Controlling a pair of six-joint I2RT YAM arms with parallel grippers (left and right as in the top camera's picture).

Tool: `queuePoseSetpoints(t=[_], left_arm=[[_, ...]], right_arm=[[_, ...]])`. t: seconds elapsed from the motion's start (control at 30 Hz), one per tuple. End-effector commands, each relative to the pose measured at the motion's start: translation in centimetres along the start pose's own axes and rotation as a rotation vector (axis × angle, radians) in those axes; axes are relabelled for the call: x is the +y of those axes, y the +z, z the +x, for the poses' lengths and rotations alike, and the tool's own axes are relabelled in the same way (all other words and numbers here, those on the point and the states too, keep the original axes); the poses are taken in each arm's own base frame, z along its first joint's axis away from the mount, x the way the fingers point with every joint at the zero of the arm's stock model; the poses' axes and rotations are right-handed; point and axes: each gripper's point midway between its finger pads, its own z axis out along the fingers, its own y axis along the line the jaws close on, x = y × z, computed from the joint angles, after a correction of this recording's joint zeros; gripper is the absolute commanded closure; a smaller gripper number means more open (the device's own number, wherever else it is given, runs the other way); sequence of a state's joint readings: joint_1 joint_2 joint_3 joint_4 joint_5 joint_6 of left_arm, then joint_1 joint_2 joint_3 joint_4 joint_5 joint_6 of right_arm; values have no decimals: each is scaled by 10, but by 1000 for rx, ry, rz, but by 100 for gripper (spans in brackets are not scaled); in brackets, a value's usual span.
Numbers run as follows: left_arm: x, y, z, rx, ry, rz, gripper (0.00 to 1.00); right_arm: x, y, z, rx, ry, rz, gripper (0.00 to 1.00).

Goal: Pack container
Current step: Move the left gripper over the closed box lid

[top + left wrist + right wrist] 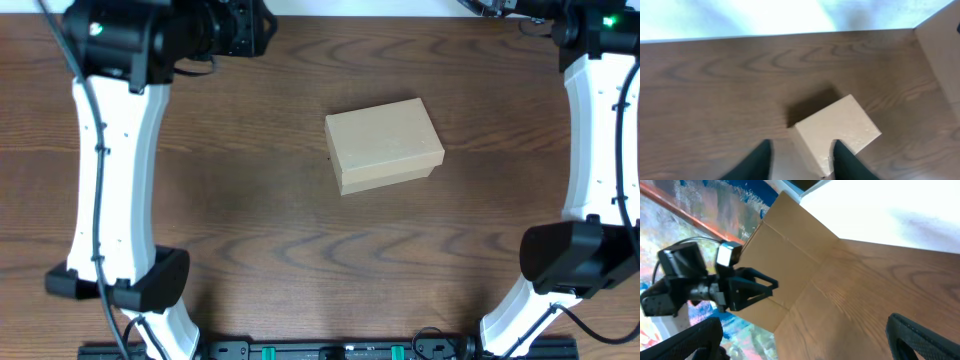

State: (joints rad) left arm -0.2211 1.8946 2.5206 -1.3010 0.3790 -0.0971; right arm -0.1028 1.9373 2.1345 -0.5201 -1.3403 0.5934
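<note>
On the dark wood-grain desk (250, 220), just right of centre and turned slightly askew: small rectangular tan-brown cardboard box (385, 145), flap lid closed. In the left wrist view, left hand (802, 162) partly open and empty, two dark fingers (762, 162) at the bottom edge with a corner of the box framed between them. From above, this hand near the top left, well apart from the box. Elsewhere, right hand (805, 342) gaping wide, holding nothing, facing a large brown cardboard panel (785, 260) past the desk's edge.
</note>
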Motion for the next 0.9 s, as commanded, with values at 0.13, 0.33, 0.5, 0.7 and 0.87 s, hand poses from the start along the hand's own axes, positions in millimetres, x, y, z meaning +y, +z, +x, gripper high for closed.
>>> queuePoseSetpoints(t=[0.13,0.33,0.5,0.7,0.87], left_arm=[[-36,-66,-6,-144,202,3,80],[-80,-112,0,-258,310,-18,94],[-118,-107,12,-242,364,70,94],[-134,-60,26,-133,394,97,94],[-135,-7,39,-10,394,105,94]], right_arm=[[23,-22,-5,-25,-68,-2,1],[15,-41,-13,-62,-63,28,1],[10,-55,-18,-87,-58,48,1],[10,-63,-17,-87,-42,43,1],[6,-73,-20,-107,-44,59,1]])
